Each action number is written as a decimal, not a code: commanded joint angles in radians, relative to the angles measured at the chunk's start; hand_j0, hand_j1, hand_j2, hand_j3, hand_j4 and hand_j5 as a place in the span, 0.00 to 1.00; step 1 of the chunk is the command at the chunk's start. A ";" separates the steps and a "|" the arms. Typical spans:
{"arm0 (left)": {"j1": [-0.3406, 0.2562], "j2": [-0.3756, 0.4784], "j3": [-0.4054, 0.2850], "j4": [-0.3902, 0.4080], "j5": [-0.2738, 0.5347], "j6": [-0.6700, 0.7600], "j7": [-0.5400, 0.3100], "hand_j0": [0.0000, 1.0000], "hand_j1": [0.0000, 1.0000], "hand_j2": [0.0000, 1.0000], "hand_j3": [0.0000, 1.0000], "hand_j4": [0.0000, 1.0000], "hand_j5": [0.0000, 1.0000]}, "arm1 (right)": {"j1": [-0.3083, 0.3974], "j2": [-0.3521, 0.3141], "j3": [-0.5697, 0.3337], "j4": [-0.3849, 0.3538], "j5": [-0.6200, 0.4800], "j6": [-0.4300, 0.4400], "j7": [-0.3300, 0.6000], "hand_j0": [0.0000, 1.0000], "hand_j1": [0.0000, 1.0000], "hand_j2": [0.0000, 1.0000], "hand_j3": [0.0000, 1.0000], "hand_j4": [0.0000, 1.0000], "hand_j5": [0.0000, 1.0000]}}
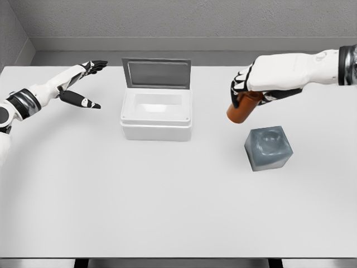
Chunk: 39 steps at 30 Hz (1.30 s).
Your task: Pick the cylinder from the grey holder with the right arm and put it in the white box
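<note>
**Inspector A:** One cylinder [244, 106], orange-brown, is clear of the grey holder [268, 147] and hangs tilted in the right hand [252, 85], whose fingers [240, 81] are wrapped round its upper end. We put it just above and to the left of the holder, between the holder and the white box [157, 114], with no contact to either.

**Inspector B:** Agreed. We note the grasp sits high on the cylinder, with most of its length hanging below. In our judgement that is the main hazard: a quick sideways carry could let it swing or slide out of the fingers and fall to the bench [178, 212].

**Inspector A:** We would add the tilt. If it reaches the box leaning as it does now, the lower end may catch the near rim and tip outward instead of dropping in.

**Inspector B:** The raised lid [157, 73] stands at the back of the box. We judge that overshooting would knock the cylinder or the knuckles against it.

**Inspector A:** The left hand [83, 84] rests at the far left, fingers spread and holding nothing, well apart from the box. We see no risk from it.
</note>
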 commanded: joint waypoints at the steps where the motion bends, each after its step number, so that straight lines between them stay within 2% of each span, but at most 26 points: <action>1: 0.000 0.000 0.002 -0.002 0.007 0.002 0.000 1.00 1.00 1.00 1.00 1.00 1.00 | -0.002 0.014 0.000 -0.002 -0.006 0.003 -0.001 0.38 0.38 0.38 0.38 0.38 0.38; 19: 0.000 0.000 0.002 -0.002 0.007 0.002 0.000 1.00 1.00 1.00 1.00 1.00 1.00 | -0.048 0.125 0.023 0.005 0.010 0.003 -0.001 0.38 0.38 0.38 0.38 0.38 0.38; 30: -0.002 0.007 0.002 0.003 0.007 0.005 0.000 1.00 1.00 1.00 1.00 1.00 1.00 | -0.072 0.185 0.039 0.071 0.010 0.003 -0.001 0.38 0.38 0.38 0.38 0.38 0.38; 39: -0.002 0.009 0.002 0.003 0.006 0.009 0.000 1.00 1.00 1.00 1.00 1.00 1.00 | -0.075 0.222 0.071 0.065 0.010 0.003 -0.001 0.38 0.38 0.38 0.38 0.38 0.38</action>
